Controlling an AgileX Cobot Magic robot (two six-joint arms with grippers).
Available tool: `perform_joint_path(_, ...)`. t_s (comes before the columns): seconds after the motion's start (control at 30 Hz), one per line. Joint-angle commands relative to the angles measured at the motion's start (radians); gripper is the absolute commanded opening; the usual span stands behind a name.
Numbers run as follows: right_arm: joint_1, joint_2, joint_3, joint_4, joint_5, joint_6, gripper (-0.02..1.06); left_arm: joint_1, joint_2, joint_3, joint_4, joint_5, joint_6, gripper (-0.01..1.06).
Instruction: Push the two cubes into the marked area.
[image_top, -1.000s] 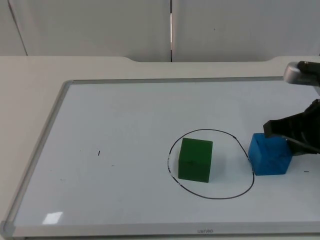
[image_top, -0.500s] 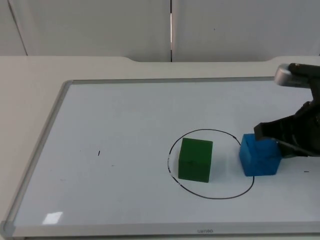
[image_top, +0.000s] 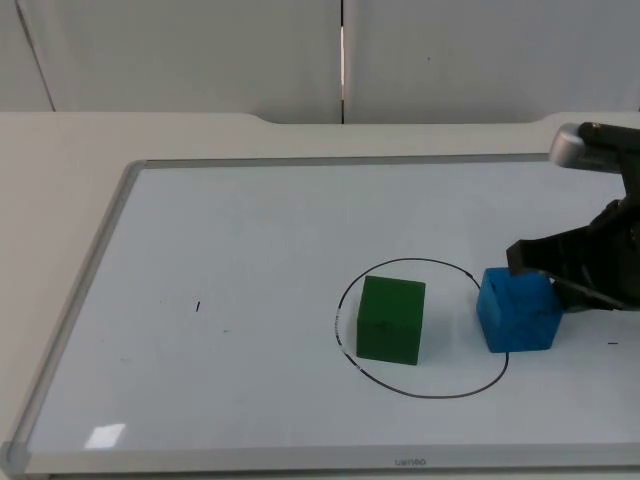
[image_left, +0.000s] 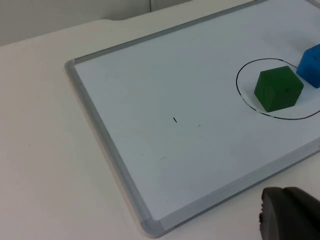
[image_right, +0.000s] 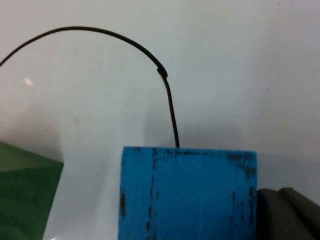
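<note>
On the white whiteboard with a grey metal frame (image_top: 110, 225), seen from the top view, a hand-drawn black circle (image_top: 423, 394) lies toward the board's near right part; the dark green painted cube (image_top: 390, 318) sits wholly inside it, while the bright blue painted cube (image_top: 517, 309) straddles the line on the side nearest the board's right edge. The right gripper (image_top: 560, 272) stands against the blue cube's outer face; its fingers are closed. From the left wrist view, the green cube (image_left: 278, 89) sits in the ring and a corner of the blue cube (image_left: 311, 65) shows beyond it; the left arm waits off the board's near edge, and its fingers are closed too. From the right wrist view, the blue cube (image_right: 187, 192) covers the circle's line (image_right: 167, 95), with a dark fingertip touching its side. Both cubes look rigid and light, likely to slide easily; pushing low and centred on a flat face should stop the cube twisting.
</note>
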Motion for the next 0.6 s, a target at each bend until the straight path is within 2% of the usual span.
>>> perform_joint_path(0.0, 0.007, -0.003, -0.005, 0.001, -0.011, 0.002, 0.0, -0.004, -0.004, 0.003, 0.005, -0.001, -0.001, 0.0)
perform_joint_path(0.3, 0.007, -0.003, -0.005, 0.001, -0.005, 0.007, 0.0, -0.004, -0.004, 0.003, 0.005, -0.001, -0.001, 0.0)
perform_joint_path(0.57, 0.007, -0.003, -0.005, 0.002, -0.073, 0.007, 0.0, -0.004, -0.004, 0.003, 0.005, -0.001, -0.001, 0.0)
